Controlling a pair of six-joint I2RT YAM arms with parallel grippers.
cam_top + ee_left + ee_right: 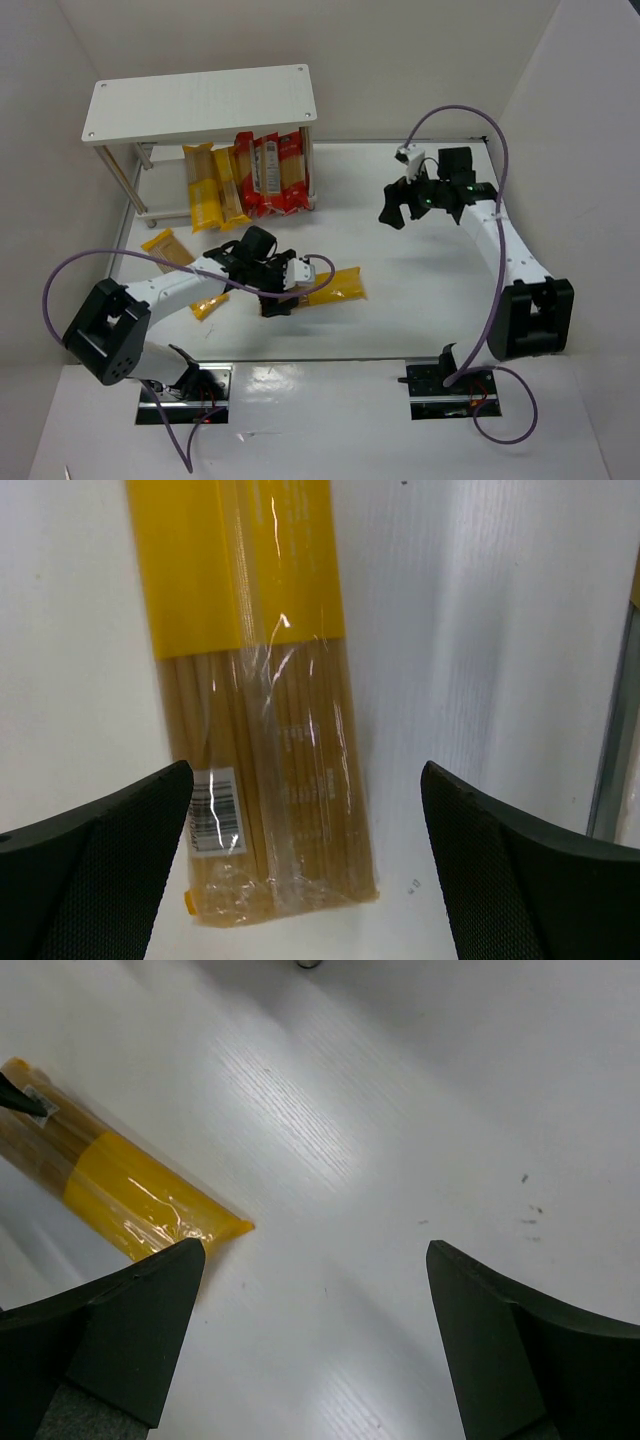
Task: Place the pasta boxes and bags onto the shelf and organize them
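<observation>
A yellow spaghetti pack (338, 286) lies flat on the table. My left gripper (290, 286) is open over its clear end. In the left wrist view the pack (260, 680) lies between my spread fingers, and my left gripper (305, 865) holds nothing. My right gripper (398, 206) is open and empty above bare table at the right. The right wrist view shows my right gripper (315, 1345) and that pack's yellow end (120, 1185) at the left. The white shelf (200, 100) stands at the far left. Yellow packs (208, 190) and red-edged packs (270, 175) stand under its top board.
Another yellow pack (168, 248) lies behind my left arm. A third (210, 306) is partly hidden under that arm. White walls close in the table at left, back and right. A metal strip (618, 730) shows at the right edge of the left wrist view.
</observation>
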